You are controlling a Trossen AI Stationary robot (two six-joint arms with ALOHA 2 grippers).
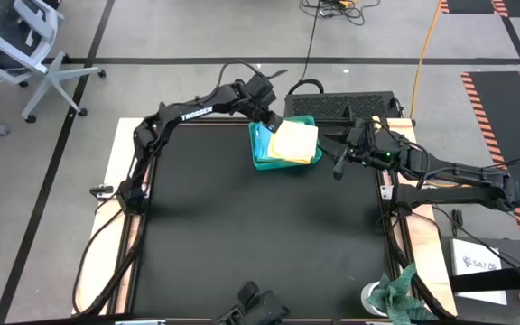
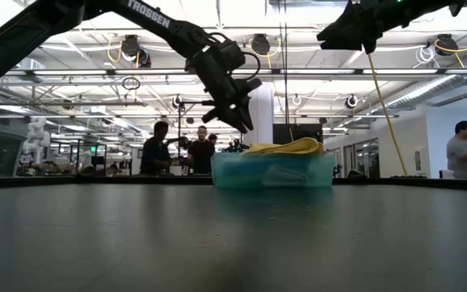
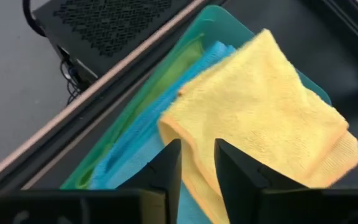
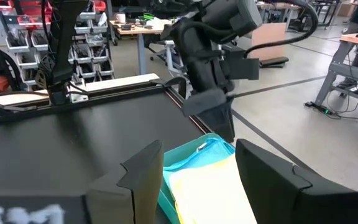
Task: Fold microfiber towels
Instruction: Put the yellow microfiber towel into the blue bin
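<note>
Looking down from the high view, a teal tray (image 1: 262, 162) is seen at the far edge of the black table (image 1: 260, 244), with a yellow towel (image 1: 294, 143) lying on top of the stack in it. The left end effector (image 1: 270, 118) hangs just over the tray's far corner; the right end effector (image 1: 340, 162) is held beside the tray, apart from it.

From the low view, the left end effector (image 2: 237, 113) is shown above the tray (image 2: 272, 170), clear of the yellow towel (image 2: 286, 148).

By the left wrist view, light blue (image 3: 138, 146) and lime green (image 3: 179, 65) towels are revealed under the yellow one, and the left fingers (image 3: 166, 171) stand narrowly parted, holding nothing.

In the right wrist view, the right fingers (image 4: 145, 171) are half open and empty.
</note>
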